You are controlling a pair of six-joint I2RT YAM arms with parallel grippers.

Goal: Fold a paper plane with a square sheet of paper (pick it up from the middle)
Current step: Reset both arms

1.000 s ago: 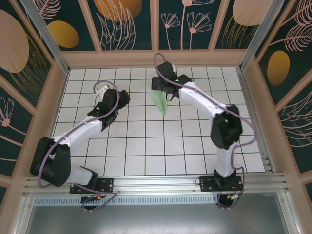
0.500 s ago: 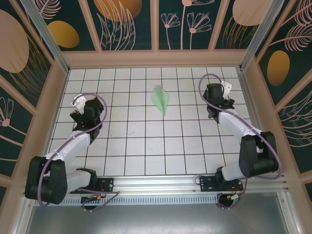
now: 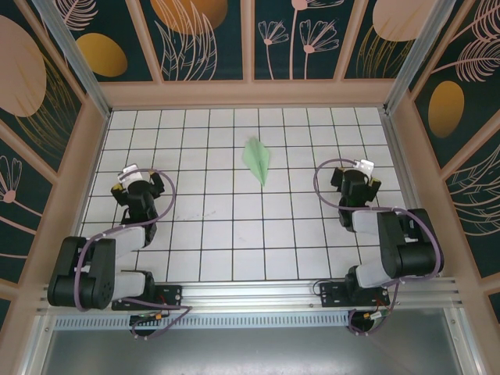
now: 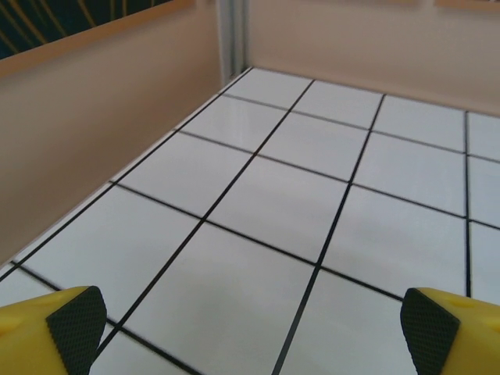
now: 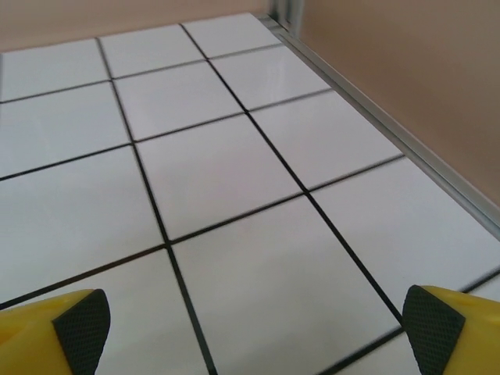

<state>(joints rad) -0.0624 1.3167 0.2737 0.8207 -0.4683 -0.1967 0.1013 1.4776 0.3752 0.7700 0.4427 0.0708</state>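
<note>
Bench [image 3: 234, 234] tiles lie open around the paper plane [image 3: 257, 160], mid-far; walls [image 3: 250, 94] bound the left, right and far edges

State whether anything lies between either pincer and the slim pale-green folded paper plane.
Nothing visible does. The pointed pale mint-green paper plane lies alone on the white gridded tile floor; only bare tiles separate it from the open left pincer and the open right pincer.

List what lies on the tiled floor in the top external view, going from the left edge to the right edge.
left gripper → paper plane → right gripper
</note>
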